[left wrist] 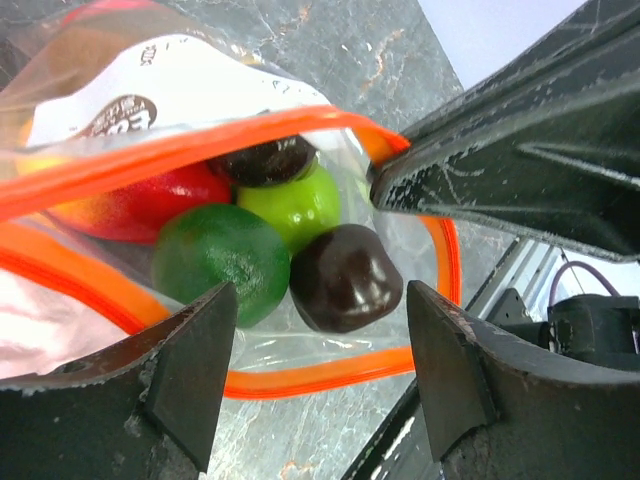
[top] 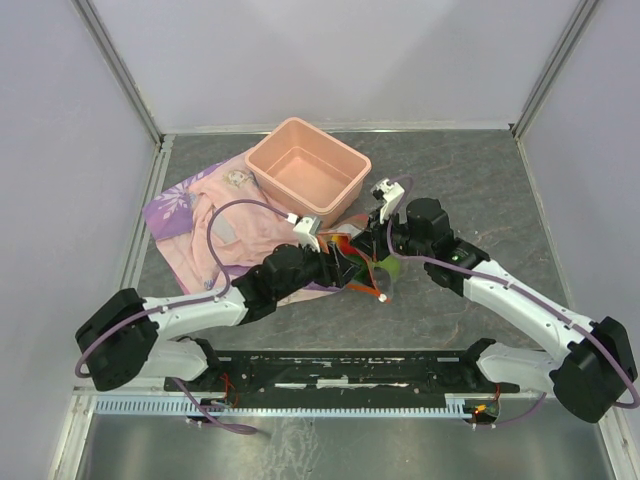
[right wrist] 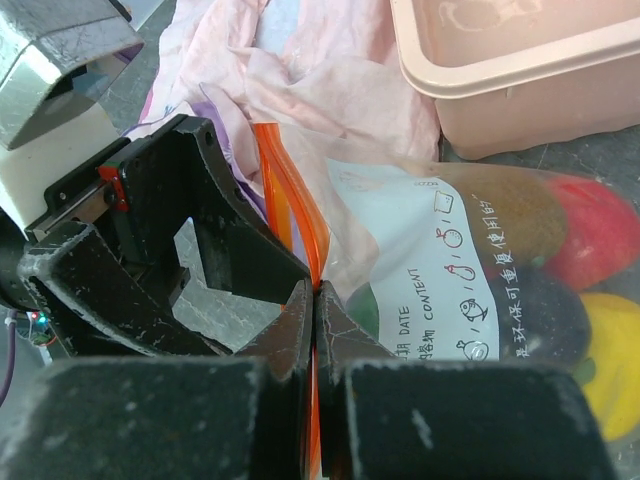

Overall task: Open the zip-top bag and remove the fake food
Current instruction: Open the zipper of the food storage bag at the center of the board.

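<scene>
Bag (left wrist: 120,95) lay on the counter (top: 470,180) just in front of the pink tub (top: 308,168), at the edge of the cloth (top: 190,215), btw the two arms. Its mouth stood open, the orange strip forming a loop facing the L wrist cam. R pincer (right wrist: 313,318) was clenched on that strip at one side of the mouth, jaws pressed together w/ the orange band running btw them. L pincer (left wrist: 320,375) was released, jaws wide apart right at the mouth, gripping nothing, w/ the strip's lower run crossing btw its tips. Food (left wrist: 345,278) sat inside the bag. A dark brown pc was nearest the mouth, touching a dark green one beside it, w/ a lighter green, a red and another dark pc behind. Thru the plastic the R wrist cam showed red, yellow and brown pcs beside a white printed label.
</scene>
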`<state>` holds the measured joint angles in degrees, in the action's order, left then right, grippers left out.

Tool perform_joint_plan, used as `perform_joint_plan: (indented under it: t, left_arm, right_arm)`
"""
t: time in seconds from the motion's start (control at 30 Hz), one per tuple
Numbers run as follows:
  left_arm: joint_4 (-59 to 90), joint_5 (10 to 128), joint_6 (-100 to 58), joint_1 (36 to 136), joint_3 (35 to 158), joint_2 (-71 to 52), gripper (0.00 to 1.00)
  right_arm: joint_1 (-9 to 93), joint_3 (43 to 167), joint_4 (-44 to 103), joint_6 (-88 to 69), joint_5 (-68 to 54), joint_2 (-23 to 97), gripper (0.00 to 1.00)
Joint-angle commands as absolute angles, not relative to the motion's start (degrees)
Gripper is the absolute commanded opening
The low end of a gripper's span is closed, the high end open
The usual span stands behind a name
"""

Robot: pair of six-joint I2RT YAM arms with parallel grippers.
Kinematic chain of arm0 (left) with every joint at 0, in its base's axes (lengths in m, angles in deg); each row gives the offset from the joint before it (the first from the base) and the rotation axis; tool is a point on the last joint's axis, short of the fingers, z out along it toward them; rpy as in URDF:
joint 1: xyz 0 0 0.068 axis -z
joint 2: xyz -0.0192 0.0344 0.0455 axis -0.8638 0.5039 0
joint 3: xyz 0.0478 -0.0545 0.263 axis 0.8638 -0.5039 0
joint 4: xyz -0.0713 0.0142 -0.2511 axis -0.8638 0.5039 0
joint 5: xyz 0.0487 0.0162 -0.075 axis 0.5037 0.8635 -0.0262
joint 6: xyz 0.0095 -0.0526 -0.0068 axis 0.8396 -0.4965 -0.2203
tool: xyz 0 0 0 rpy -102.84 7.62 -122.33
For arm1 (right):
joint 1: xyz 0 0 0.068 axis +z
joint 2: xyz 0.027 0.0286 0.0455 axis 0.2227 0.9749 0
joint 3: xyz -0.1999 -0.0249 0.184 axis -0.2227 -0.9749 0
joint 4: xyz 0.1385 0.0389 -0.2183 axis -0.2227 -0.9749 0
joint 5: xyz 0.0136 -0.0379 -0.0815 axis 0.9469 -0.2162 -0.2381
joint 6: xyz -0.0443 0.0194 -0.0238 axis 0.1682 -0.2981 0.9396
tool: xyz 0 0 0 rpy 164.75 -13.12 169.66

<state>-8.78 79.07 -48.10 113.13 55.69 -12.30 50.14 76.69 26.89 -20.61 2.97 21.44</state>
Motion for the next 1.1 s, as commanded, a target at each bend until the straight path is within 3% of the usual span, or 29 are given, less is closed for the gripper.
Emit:
perform_joint_plan:
  t: [0.0,0.33,0.57,0.87,1.07]
  left_arm:
    - [-12.14,87.04,-46.1,114.51,58.5,-10.78,0.76]
    - [-16.01,92.55,-42.7,115.3,58.18,-6.34,0.87]
    - [-16.64,93.32,-39.48,115.46,58.82,-3.6,0.87]
    - [-17.24,92.75,-37.32,115.44,59.48,0.28,0.79]
    - [-12.86,91.91,-35.35,115.38,61.84,2.73,0.85]
  right_arm:
    - [50.27,76.21,31.36,-22.08,3.53,20.77,0.02]
    - [50.24,75.31,32.51,-22.73,3.52,21.25,0.02]
    - [50.24,75.08,32.83,-22.93,3.7,21.4,0.02]
    - [50.22,74.43,33.41,-23.19,4.22,22.31,0.01]
    - [50.22,73.96,33.58,-23.02,4.15,22.66,0.02]
